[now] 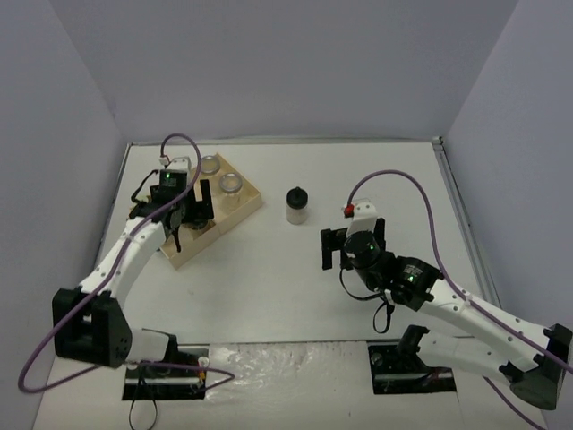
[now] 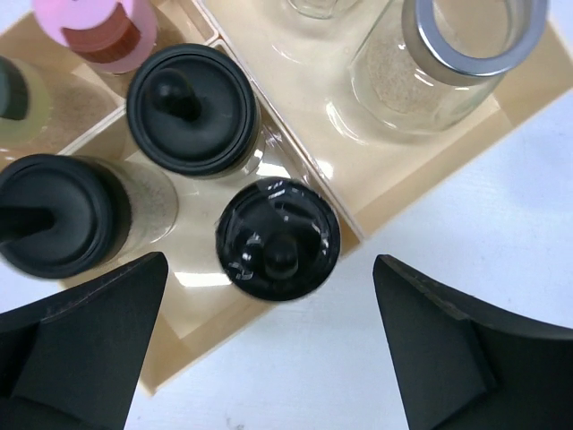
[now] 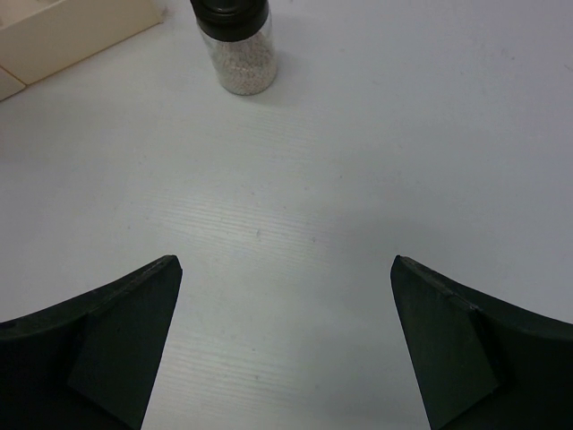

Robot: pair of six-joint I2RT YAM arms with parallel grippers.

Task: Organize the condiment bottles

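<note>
only one jar (image 3: 235, 45) loose: upright on tabletop (image 3: 358, 179), straight ahead of spread right fingers (image 3: 116, 340); left fingers (image 2: 81, 331), also spread, farther off.

Left arm (image 1: 125, 255): white link shells, black joints, black base block (image 1: 85, 324) at 7 o'clock. Right arm (image 1: 474, 313): identical build, base at 5 o'clock. Purple cable (image 1: 179, 136) loops over each wrist. Green indicator light (image 1: 165, 189) on each wrist; red tab (image 1: 346, 210) on right wrist mount. Left gripper (image 2: 270, 269) and right gripper (image 3: 285, 264): fingers (image 2: 81, 331) matte black, wedge-shaped.
</note>
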